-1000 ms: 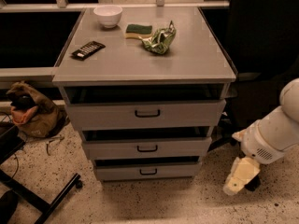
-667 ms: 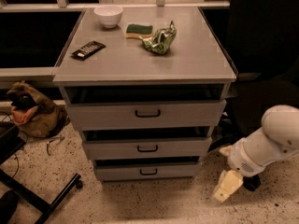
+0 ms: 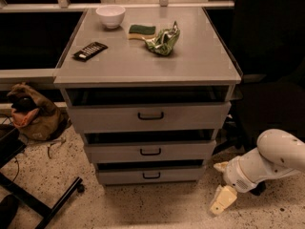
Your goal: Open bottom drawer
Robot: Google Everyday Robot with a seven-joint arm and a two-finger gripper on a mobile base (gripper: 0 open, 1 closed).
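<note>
Bare floor between bottom drawer and right-side jaws

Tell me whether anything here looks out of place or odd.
A crumpled green wrapper lies on the cabinet top, and a brown bag slumps on the floor beside it. The gripper hangs low, right of the bottom drawer.

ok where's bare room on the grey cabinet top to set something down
The front half of the grey cabinet top is bare, from the flat black remote to the front edge. Crowded at the back: white bowl, green sponge, crumpled green bag. The gripper is low, right of the bottom drawer.
</note>
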